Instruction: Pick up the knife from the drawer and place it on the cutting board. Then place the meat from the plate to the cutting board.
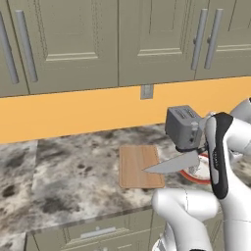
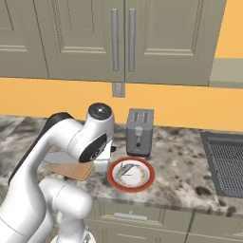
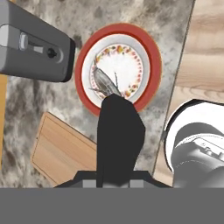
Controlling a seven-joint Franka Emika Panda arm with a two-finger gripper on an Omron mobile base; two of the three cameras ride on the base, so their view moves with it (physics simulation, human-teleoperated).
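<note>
In the hand view the pincer [image 3: 114, 175] is closed on the knife's black handle, which rises broad and dark from six o'clock toward the centre; the knife [image 1: 172, 164] shows in the left base view as a silver-grey blade reaching out from the wrist toward nine o'clock, its point hanging over the middle of the cutting board [image 1: 138, 165]; whether the blade touches the wood cannot be told; the board lies flat on the marbled counter [image 1: 73, 171], near its front edge.

Just past the handle's end in the hand view, at twelve o'clock from the pincer, sits the plate [image 3: 151, 52] with its red-orange rim; the meat [image 3: 105, 82], a small grey speckled lump, lies in the dish close above the handle tip, apart from the pincer; the board's corner [image 3: 61, 148] lies at eight o'clock from the handle.

In the right base view the plate [image 2: 114, 182] sits near the counter front, just right of the wrist; behind it at twelve o'clock stands a grey toaster [image 2: 139, 132]; farther back run the orange wall and the olive cabinet doors [image 2: 118, 38].
</note>
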